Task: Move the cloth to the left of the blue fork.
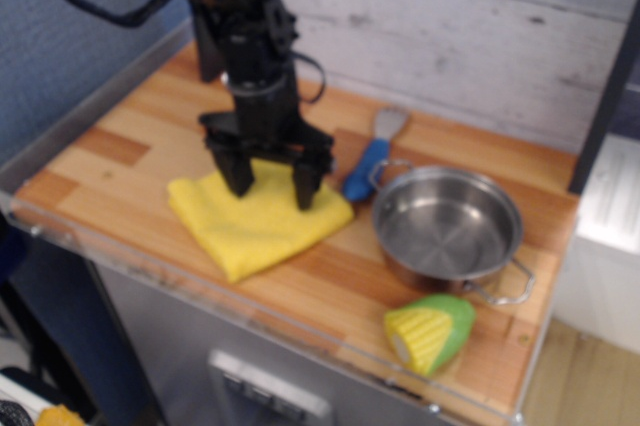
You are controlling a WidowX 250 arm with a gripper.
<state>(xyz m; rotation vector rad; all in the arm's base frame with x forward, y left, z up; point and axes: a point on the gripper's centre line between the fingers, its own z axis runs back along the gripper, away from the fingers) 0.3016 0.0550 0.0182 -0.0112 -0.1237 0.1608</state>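
Note:
The frame is blurred. The yellow cloth lies flat on the wooden counter, left of the blue fork and near the front edge. Its right corner comes close to the fork's handle. The fork lies with its blue handle toward the front and its grey head toward the wall. My gripper points straight down over the back half of the cloth. Its two black fingers are spread apart, with the tips at or just above the cloth. Nothing is held between them.
A steel pot with two loop handles stands right of the fork. A yellow-and-green toy corn lies at the front right. A grey plank wall runs along the back. A clear raised rim edges the counter's front.

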